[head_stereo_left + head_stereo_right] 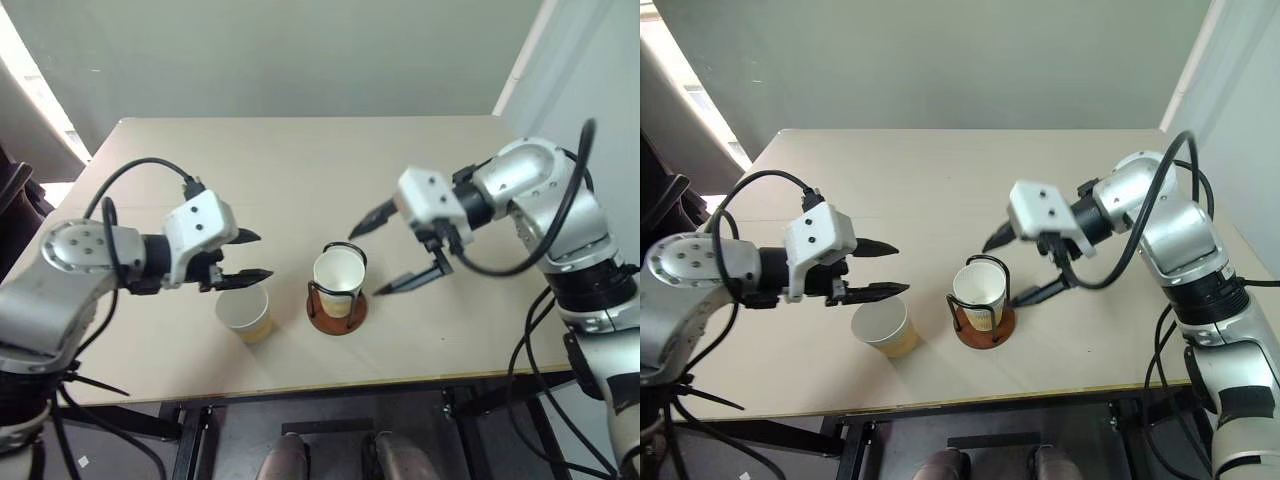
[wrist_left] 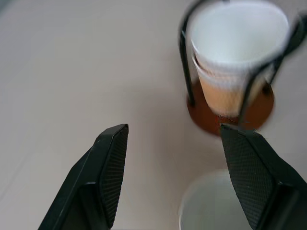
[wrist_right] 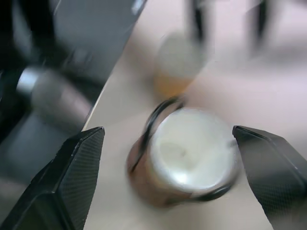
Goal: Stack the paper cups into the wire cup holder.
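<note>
L gripper (image 1: pixel 245 255) fingers apart, loose cup (image 1: pixel 244 311) just below its tips. R gripper (image 1: pixel 392 250) fingers apart, holder (image 1: pixel 337 300) w/ cups (image 1: pixel 339 278) nested between and below tips.

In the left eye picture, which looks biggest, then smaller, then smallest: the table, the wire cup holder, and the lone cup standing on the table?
1. The table looks far the biggest.
2. The wire cup holder and the lone paper cup look about alike in size, so I won't rank them.
</note>
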`<state>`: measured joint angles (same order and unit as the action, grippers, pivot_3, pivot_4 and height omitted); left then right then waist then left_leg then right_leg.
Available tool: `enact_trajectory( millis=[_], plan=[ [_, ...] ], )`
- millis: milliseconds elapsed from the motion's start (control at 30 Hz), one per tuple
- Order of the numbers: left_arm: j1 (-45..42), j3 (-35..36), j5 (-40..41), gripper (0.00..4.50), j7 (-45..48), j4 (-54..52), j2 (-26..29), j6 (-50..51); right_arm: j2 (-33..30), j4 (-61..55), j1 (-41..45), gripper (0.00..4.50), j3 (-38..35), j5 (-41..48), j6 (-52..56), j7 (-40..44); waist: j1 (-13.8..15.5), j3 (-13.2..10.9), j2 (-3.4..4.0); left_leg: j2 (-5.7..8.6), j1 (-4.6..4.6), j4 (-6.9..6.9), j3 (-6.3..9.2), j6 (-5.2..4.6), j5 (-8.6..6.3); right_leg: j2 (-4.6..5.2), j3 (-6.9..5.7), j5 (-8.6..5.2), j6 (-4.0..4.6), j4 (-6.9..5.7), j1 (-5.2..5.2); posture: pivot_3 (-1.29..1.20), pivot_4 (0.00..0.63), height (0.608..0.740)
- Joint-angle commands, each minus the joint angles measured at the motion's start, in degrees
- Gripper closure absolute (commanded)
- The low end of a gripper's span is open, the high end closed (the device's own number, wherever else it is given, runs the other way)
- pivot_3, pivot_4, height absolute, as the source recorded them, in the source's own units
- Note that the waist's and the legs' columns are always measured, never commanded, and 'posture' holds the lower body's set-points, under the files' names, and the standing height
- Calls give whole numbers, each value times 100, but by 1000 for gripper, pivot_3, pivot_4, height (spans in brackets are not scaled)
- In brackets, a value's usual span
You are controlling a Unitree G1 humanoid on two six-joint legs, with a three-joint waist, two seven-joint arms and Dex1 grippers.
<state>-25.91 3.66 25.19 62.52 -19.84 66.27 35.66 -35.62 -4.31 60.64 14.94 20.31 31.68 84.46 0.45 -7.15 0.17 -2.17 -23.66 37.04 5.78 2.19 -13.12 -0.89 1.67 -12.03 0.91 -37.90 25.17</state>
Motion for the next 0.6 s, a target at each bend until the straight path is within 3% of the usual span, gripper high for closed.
enact_trajectory(
  millis=[33, 367, 600],
  plan=[
    [-302, -97, -202, 1258, 783, 352, 378, -620, 317, -164, 136, 40, -457, 449, 537, -632, -1, 0, 0, -1, 0, -2, 2, 0, 0, -1, -1, -6, 11, -1, 2, 0, 150, 740],
    [-1507, -1559, -1374, 1258, 2106, 1525, 223, -1586, 170, -483, -197, 40, -309, 281, 540, -1041, 24, 2, -3, 5, -36, 7, 8, -5, -4, 12, -3, 5, -5, 5, 26, 0, 150, 740],
    [-1956, -2199, -1952, 1258, 2475, 2316, -519, -1977, -183, -742, -417, 40, -366, 274, 585, -1164, 26, 2, -4, 3, -40, 2, 10, -6, -4, 11, -5, 13, -21, 4, 30, 0, 150, 740]
  ],
)
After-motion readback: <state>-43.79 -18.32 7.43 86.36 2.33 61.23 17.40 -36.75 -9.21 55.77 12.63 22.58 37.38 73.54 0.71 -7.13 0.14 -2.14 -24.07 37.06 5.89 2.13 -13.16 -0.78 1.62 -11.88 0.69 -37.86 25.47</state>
